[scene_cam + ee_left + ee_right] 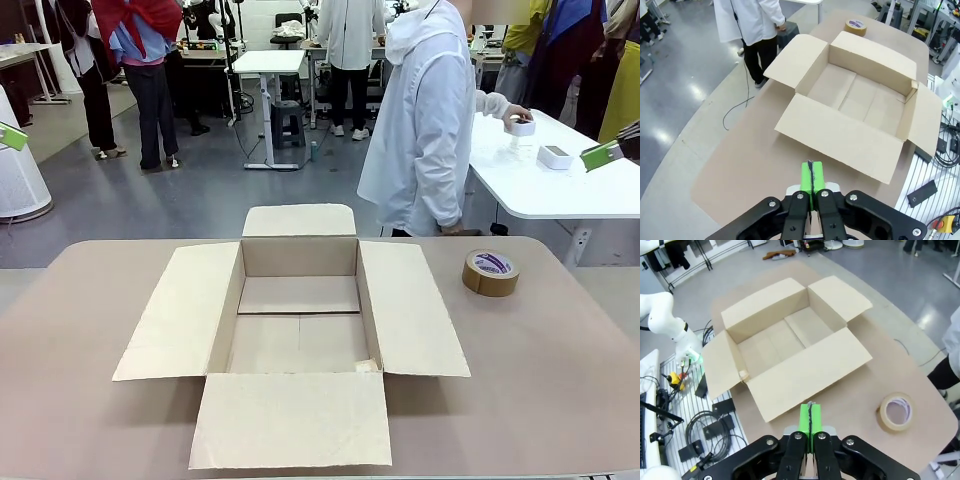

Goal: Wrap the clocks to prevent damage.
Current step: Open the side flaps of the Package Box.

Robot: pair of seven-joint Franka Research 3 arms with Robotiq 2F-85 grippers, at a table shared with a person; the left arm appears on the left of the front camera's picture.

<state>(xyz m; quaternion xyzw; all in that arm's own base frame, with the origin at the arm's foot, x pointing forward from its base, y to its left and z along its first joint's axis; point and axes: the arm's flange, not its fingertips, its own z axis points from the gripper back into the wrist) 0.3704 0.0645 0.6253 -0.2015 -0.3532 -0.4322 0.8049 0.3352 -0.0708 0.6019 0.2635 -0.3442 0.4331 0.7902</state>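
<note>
Right, here is the big tan table (560, 380) spread out in front of me, rounded corners, running edge to edge. Off past its far right corner stands a white side table (560, 195), and a person in a long white hooded coat (425, 130) is turned toward it, one hand (517, 113) reaching out over its top. Back on my table, dead centre, sits the brown cardboard box (300, 255), wide open, all four flaps folded out and lying flat, the near flap pointing at me, the far flap toward the person, and the floor panels with their middle seam in plain sight. To the right of the box, near the right flap but apart from it, a roll of brown tape (491, 273) lies flat on the tabletop with its white core facing up. Now my own ends: the left claw (811, 182) hangs above the near left part of the table, looking across at the box, its green pads pressed flat together with nothing between them. The right claw (810, 421) hangs on the other side, with the tape roll just off to its side, and it is clenched just the same, pads together, gripping nothing. Smallest of all are two little white things (553, 156), one on the side table and one in the person's hand; whether they are the clocks I cannot tell.
</note>
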